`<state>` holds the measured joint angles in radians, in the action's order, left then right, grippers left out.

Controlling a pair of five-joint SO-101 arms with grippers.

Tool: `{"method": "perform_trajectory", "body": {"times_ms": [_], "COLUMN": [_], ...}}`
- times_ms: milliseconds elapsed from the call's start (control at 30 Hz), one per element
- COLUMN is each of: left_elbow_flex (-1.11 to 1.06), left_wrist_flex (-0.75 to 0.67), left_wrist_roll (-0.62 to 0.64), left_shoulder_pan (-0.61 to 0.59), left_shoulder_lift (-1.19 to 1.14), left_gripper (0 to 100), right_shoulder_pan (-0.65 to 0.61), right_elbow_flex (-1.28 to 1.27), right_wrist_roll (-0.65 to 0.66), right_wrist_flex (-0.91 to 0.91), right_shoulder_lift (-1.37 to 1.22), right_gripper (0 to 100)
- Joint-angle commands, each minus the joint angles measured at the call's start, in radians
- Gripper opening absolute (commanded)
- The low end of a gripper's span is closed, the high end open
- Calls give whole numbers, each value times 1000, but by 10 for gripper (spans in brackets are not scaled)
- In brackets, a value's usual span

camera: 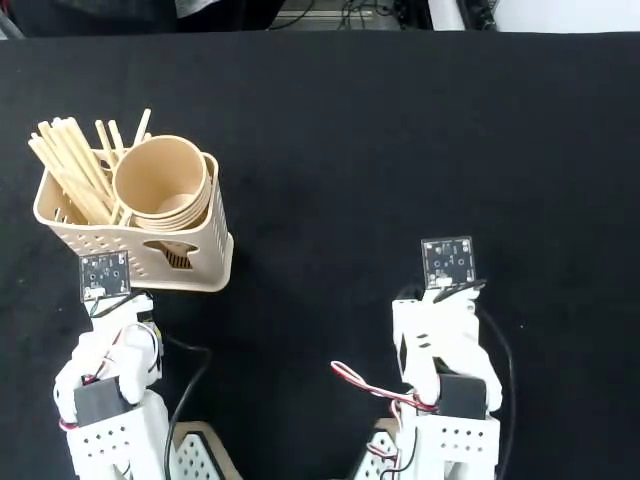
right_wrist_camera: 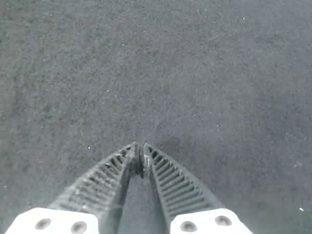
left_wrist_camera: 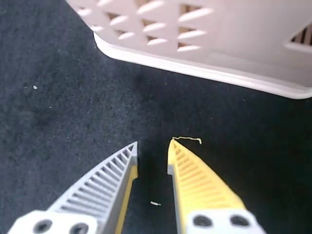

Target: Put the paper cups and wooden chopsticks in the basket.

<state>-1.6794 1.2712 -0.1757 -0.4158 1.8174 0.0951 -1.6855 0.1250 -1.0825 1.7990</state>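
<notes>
Basket [camera: 130, 255] at the table's [camera: 400, 130] left side, with the task's things inside it: the paper cups [camera: 165, 185] are nested in one stack, mouth upward and leaning toward the near wall, and the wooden chopsticks [camera: 75, 165] are stood on end in the corner beside them, fanned outward above the rim. The nesting is judged to save room, and the upright bundle to be kept from scattering by the walls. No cup or chopstick is seen on the black cloth, so the task is judged complete or very nearly so. The left arm [camera: 110, 380] is folded close to its base, with the left gripper [left_wrist_camera: 153, 144] pointed down at the cloth just short of the basket's perforated wall (not touching it); its jaws are held slightly apart with nothing between them. The right arm [camera: 445, 340] is likewise folded, well apart from the basket, and the right gripper [right_wrist_camera: 140, 146] is aimed at bare cloth, jaws brought together at the tips and empty.
</notes>
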Motion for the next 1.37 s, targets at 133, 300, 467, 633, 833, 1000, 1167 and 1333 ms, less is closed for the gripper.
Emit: {"method": "perform_trajectory", "body": {"times_ms": [133,300,467,633,833,1000,1167,1333], "left_elbow_flex": [-19,-19,-19,-19,-19,-19,-19,-19], "left_wrist_flex": [3,3,3,3,3,3,3,3], "left_wrist_roll": [-5,-5,-5,-5,-5,-5,-5,-5], "left_shoulder_pan": [-4,-4,-4,-4,-4,-4,-4,-4], "left_shoulder_lift": [8,8,8,8,8,8,8,8], "left_gripper": [109,109,109,109,109,109,109,109], "right_shoulder_pan": [-5,-5,-5,-5,-5,-5,-5,-5], "right_elbow_flex": [-1,-1,-1,-1,-1,-1,-1,-1], "right_wrist_roll": [-2,-2,-2,-2,-2,-2,-2,-2], "right_wrist_flex": [-6,-41,-44,-44,-44,-44,-44,-44], "right_shoulder_lift": [62,64,64,64,64,64,64,64], "right_gripper": [13,15,15,15,15,15,15,15]}}
